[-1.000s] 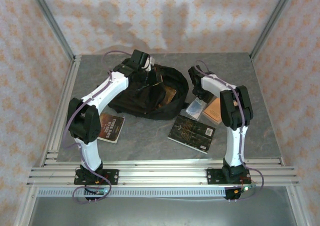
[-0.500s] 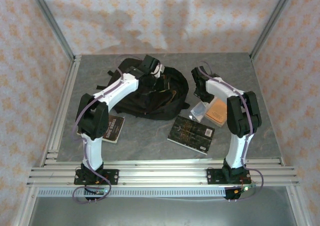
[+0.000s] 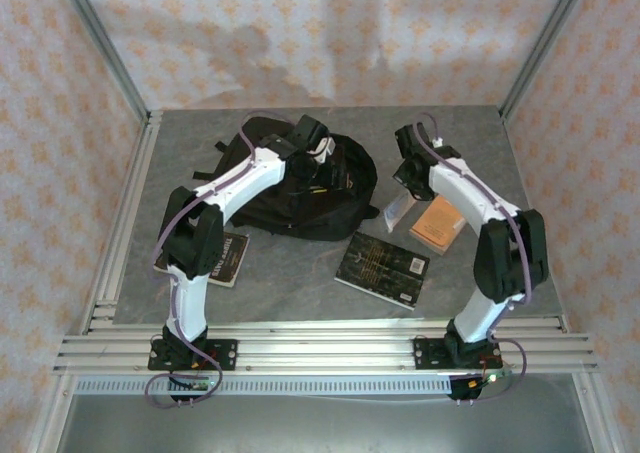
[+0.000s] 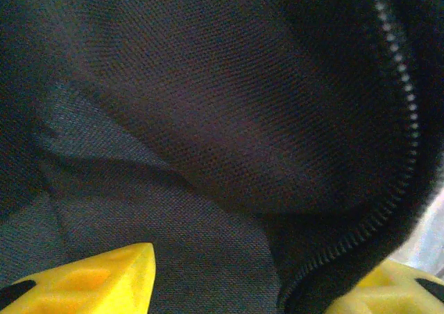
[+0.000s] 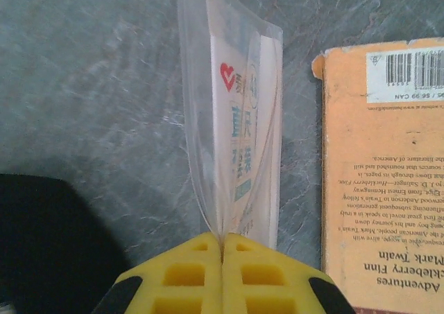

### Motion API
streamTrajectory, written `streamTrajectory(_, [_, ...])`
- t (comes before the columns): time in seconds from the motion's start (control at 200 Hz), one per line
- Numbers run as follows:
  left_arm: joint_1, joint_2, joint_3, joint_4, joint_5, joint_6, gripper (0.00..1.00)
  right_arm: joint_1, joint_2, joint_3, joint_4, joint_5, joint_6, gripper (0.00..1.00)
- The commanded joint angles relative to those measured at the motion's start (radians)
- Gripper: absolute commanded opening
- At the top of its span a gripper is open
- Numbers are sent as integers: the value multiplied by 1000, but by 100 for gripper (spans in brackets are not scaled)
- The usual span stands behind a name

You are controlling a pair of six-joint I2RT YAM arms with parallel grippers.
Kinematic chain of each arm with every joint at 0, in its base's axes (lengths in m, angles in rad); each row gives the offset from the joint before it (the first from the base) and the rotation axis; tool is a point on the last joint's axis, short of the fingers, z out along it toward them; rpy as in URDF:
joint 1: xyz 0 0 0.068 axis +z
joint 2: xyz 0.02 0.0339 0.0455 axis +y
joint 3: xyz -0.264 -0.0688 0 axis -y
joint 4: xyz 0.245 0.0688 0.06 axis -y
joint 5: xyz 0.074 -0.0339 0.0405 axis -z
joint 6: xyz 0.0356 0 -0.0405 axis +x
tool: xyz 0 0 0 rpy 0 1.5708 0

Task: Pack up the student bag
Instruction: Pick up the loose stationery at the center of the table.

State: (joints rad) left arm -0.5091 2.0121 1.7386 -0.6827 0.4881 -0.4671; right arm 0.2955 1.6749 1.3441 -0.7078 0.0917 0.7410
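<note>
One soft, floppy thing matters here: the student bag [image 3: 262,201], its black fabric slumped under and around the left gripper [image 3: 318,158], whose fingers stand spread inside its mouth. It will likely sag rather than hold shape, so the stiffer zipper rim [image 4: 399,154], close by one finger, looks the best hold. The right gripper [image 5: 222,241], pressed together, pinches a clear plastic packet [image 5: 239,141]. An orange book [image 5: 381,175] lies just to its right.
</note>
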Motion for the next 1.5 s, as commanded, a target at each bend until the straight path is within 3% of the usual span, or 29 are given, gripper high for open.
streamTrajectory(0.0, [-24,-59,50,-65,-63,77,63,-3,-71,-19,-24,-26,25,0])
streamTrajectory(0.085, [-61,-93,68,-93,-91,136,68,-3,-109,-23,-23,-55,36,0])
streamTrajectory(0.33, [-178,-95,116,-148,-60,229,70,-2,-182,-35,-9,-142,70,0])
streamTrajectory(0.58, [-230,-147,95,-129,-63,306,79,0,-220,-46,3,-208,93,0])
streamTrajectory(0.926, [-292,-39,183,-109,-48,303,76,8,-243,-52,30,-281,170,0])
streamTrajectory(1.101, [-313,-11,212,-112,-50,306,67,14,-239,-62,44,-298,200,0])
streamTrajectory(1.336, [-316,-14,202,-103,-70,318,23,18,-247,-53,46,-324,225,0])
streamTrajectory(1.496, [-315,-37,193,-100,-122,335,5,19,-252,-51,49,-334,240,0])
